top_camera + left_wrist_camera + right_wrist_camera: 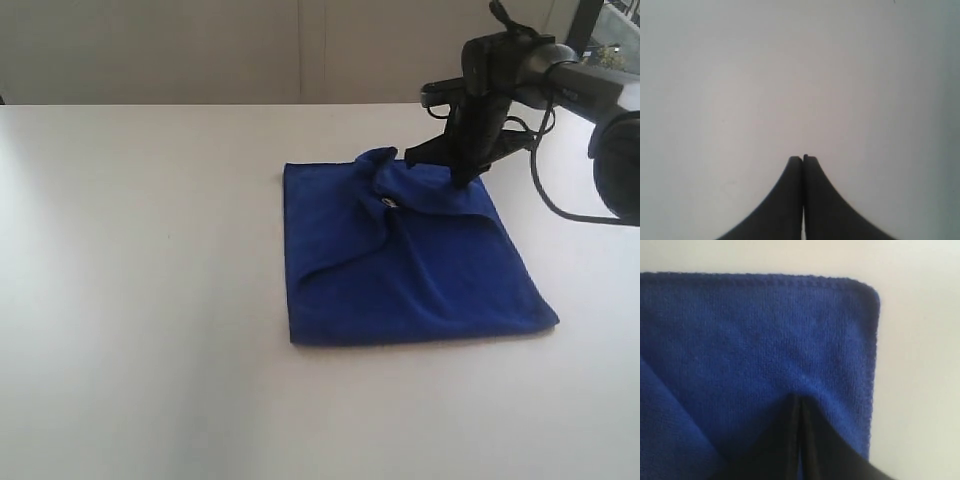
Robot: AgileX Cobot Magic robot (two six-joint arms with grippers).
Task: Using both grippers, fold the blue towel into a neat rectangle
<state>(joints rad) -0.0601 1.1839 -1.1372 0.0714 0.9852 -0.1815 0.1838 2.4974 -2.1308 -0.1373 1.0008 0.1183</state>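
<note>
The blue towel [420, 270] lies on the white table [150, 320], partly folded, with a bunched ridge running toward its far edge and a small white label [388, 203] showing there. My right gripper [465, 182] reaches down onto the towel's far right part, where a layer is raised off the rest. In the right wrist view the right gripper [799, 399] has its jaws together in the blue towel [765, 340], a hemmed corner lying just beyond them. My left gripper [803, 158] is shut and empty over bare table; it is out of the exterior view.
The right arm [590, 100] comes in from the upper right with a black cable looping under it. A pale wall [250, 50] stands behind the table's far edge.
</note>
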